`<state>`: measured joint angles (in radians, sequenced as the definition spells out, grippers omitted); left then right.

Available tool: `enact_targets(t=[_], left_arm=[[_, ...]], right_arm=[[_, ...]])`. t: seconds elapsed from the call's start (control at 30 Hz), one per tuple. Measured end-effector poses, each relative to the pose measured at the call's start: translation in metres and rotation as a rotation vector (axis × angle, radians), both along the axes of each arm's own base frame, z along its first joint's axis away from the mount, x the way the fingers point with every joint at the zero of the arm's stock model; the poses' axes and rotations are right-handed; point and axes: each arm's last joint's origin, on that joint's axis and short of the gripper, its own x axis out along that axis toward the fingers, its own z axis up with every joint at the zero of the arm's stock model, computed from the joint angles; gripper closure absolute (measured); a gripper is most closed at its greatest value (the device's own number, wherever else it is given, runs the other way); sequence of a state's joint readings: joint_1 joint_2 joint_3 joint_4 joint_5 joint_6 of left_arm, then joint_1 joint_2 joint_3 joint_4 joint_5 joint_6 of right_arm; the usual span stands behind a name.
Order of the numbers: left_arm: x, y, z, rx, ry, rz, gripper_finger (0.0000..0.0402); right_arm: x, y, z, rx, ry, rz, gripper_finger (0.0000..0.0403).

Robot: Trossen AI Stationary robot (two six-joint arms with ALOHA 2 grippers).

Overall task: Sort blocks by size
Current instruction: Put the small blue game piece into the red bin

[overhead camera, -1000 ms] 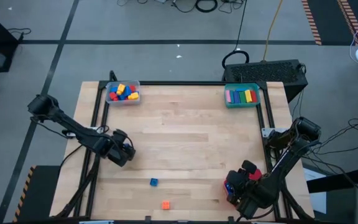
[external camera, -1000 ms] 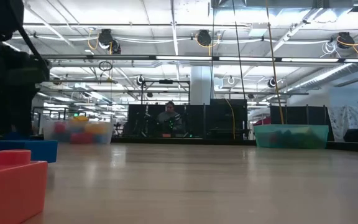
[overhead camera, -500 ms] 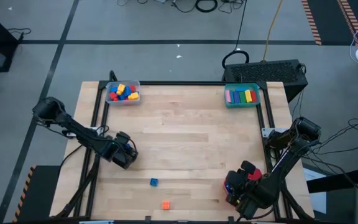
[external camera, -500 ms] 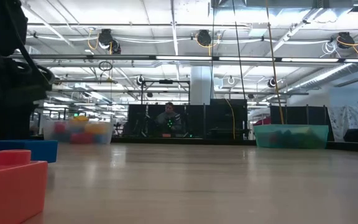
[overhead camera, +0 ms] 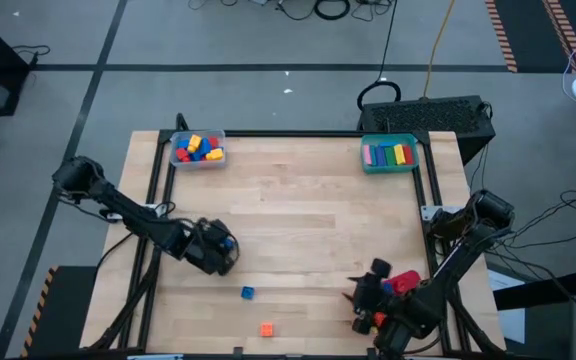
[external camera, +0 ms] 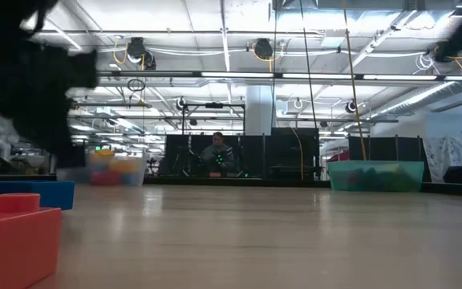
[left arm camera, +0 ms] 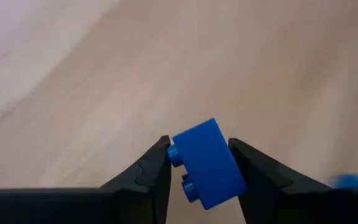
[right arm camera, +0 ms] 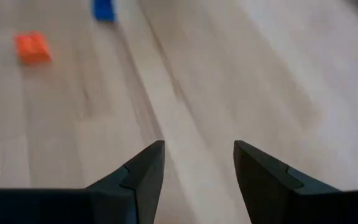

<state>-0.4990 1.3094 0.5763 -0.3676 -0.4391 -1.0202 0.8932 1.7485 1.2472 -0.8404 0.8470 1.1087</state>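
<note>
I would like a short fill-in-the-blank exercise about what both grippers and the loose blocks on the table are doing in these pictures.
1. The left gripper is shut on a ____ block.
2. The right gripper is open and holds ____.
3. On the bare table, beside the loose blue block, lies an ____ block.
4. The teal tray stands at the table's far ____ corner.

Missing words: blue; nothing; orange; right

Robotics lab: ceiling strip lights (external camera: 239, 75), concrete floor (overhead camera: 268, 90), cables.
</note>
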Motion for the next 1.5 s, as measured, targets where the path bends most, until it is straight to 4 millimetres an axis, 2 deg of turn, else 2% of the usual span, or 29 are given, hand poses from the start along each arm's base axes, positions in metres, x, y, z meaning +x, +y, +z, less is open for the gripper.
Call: enact_targets(t=[0.13,0.2,0.27,0.37,0.47,0.6,0.73,0.83,0.97,1.13,1.23,1.37,1.5], left_arm=[[0.026,-0.011,0.024,-0.053,-0.232,-0.209,0.0266],[0.035,-0.011,0.033,-0.098,-0.335,-0.268,0.0301],[0.041,-0.009,0.039,-0.127,-0.397,-0.315,0.0318],[0.046,-0.002,0.041,-0.146,-0.415,-0.317,0.0349],[0.047,0.005,0.039,-0.137,-0.399,-0.287,0.0384],[0.048,0.011,0.038,-0.128,-0.387,-0.262,0.0397],[0.046,0.011,0.034,-0.1,-0.344,-0.283,0.0371],[0.041,0.008,0.029,-0.095,-0.268,-0.338,0.0341],[0.032,-0.007,0.025,-0.126,-0.205,-0.479,0.0286],[0.019,-0.033,0.025,-0.078,-0.212,-0.654,0.0209],[0.014,-0.046,0.024,-0.022,-0.24,-0.694,0.0174],[0.013,-0.059,0.014,0.087,-0.244,-0.726,0.0143],[0.018,-0.067,-0.005,0.154,-0.214,-0.753,0.0127]], right_arm=[[0.032,0.006,-0.004,-0.196,-0.019,0.226,0.0227],[0.048,0.003,-0.006,-0.297,-0.014,0.302,0.0227],[0.064,-0.003,-0.007,-0.371,-0.015,0.338,0.0225],[0.084,-0.018,-0.006,-0.446,-0.01,0.348,0.022],[0.098,-0.037,-0.004,-0.449,-0.009,0.293,0.0215],[0.099,-0.055,-0.003,-0.377,0.014,0.188,0.0211],[0.093,-0.062,0.001,-0.217,0.015,0.11,0.0211],[0.096,-0.063,0.002,-0.047,0.012,0.112,0.0211],[0.101,-0.063,-0.002,0.116,0.021,0.123,0.0211],[0.102,-0.062,-0.006,0.139,0.025,0.097,0.0211],[0.102,-0.062,-0.005,0.158,0.011,0.078,0.0211],[0.103,-0.061,-0.004,0.171,-0.011,0.074,0.0211],[0.105,-0.06,-0.003,0.181,-0.029,0.075,0.0211]])
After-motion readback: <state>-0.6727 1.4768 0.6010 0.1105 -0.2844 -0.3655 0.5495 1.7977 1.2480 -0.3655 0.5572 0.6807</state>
